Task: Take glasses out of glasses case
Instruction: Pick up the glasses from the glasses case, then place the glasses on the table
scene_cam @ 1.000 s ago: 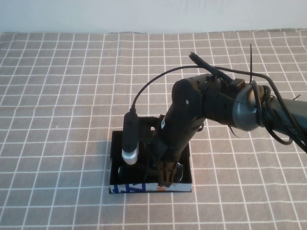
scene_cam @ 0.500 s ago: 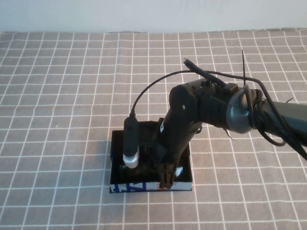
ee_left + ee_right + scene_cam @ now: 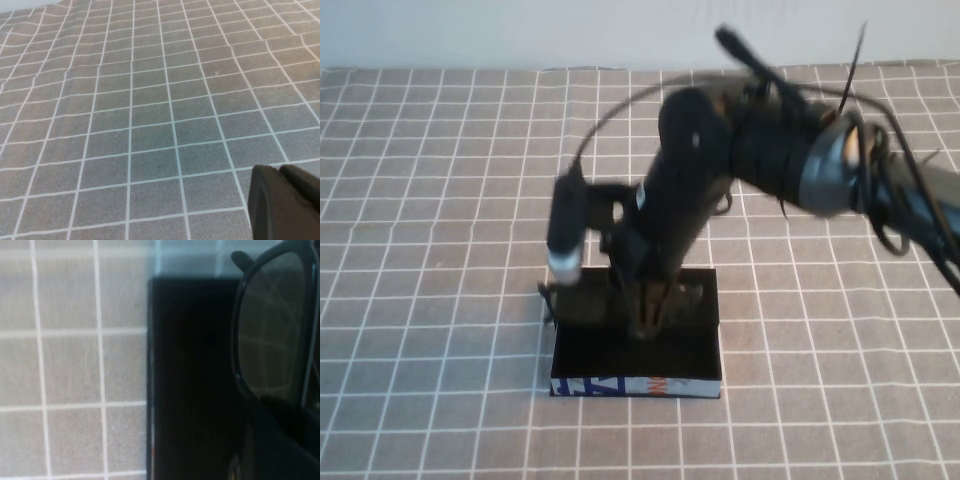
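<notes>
The glasses case (image 3: 635, 360) lies open on the checked cloth, its blue, white and orange strip along the near edge. Its dark inside also shows in the right wrist view (image 3: 195, 380). My right gripper (image 3: 645, 315) is shut on the black glasses (image 3: 585, 305) and holds them a little above the far part of the case. One dark lens (image 3: 272, 340) shows at the right of the right wrist view, above a finger (image 3: 285, 440). My left gripper (image 3: 287, 202) shows only in the left wrist view, over bare cloth, fingers together and empty.
The grey checked cloth (image 3: 440, 200) covers the whole table. A pale wall runs along the far edge (image 3: 520, 30). The right arm's cables (image 3: 850, 80) loop above it, and its black, white-tipped wrist camera (image 3: 565, 230) hangs beside the gripper.
My right gripper was down inside the case. It has risen and moved toward the far side, lifting the glasses out above the case. The case stayed put.
</notes>
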Controlling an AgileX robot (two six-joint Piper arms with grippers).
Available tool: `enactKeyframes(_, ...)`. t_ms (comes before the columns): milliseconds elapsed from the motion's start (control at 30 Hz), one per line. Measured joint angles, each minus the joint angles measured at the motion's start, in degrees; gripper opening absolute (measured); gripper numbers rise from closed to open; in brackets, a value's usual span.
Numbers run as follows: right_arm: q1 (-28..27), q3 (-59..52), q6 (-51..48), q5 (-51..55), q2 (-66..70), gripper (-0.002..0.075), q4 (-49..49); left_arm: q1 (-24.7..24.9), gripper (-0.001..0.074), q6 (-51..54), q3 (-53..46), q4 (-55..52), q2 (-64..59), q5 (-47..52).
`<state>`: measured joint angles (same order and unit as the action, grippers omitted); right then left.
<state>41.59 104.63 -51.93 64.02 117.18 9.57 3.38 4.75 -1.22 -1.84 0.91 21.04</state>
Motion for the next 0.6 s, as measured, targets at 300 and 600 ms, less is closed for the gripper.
enactKeyframes(300, -2.2, 8.6, 19.5, 6.2, -0.4, 0.0051, -8.2, 0.0, -0.0005, 0.0, 0.0, 0.0, 0.0, 0.0)
enactKeyframes(600, -17.7, 3.2, 37.2, 6.4, -0.9, 0.0051, 0.7, 0.0, -0.0004, 0.0, 0.0, 0.0, 0.0, 0.0)
